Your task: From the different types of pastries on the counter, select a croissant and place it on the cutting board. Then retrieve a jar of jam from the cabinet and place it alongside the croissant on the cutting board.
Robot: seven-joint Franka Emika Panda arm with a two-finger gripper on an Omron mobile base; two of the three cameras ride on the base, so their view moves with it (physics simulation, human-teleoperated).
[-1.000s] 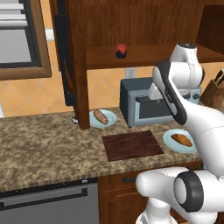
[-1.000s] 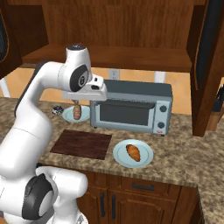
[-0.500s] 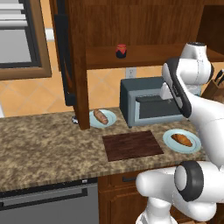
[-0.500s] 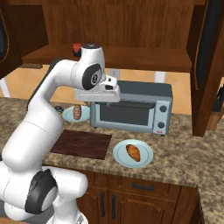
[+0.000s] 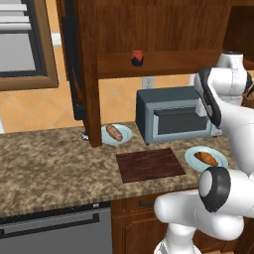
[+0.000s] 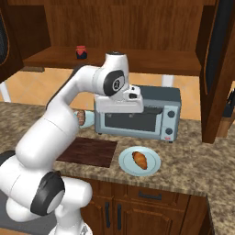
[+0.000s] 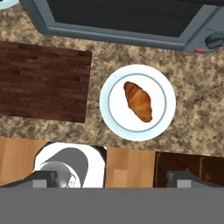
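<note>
The golden-orange croissant (image 7: 138,101) lies on a pale blue plate (image 7: 112,113) on the granite counter (image 5: 49,163), right of the dark cutting board (image 7: 43,81). My gripper (image 7: 111,178) hangs high above that plate and is open, fingertips wide apart with nothing between them. From the right base the hand (image 6: 120,106) is in front of the toaster oven. The croissant (image 6: 140,159) and the bare board (image 6: 89,152) sit below it. The brown loaf (image 5: 113,132) rests on another plate by the cabinet (image 5: 92,74). The red-lidded jam jar (image 5: 137,57) stands on the cabinet shelf.
A grey toaster oven (image 5: 173,116) stands on the counter behind the board and the croissant plate. The cabinet's vertical side panel (image 6: 213,73) comes down to the counter at the right. A dishwasher front (image 5: 54,233) is below the counter on the left.
The arm has swung rightward in front of the toaster oven, over the croissant's plate. The pastries, board and jar have not moved.
</note>
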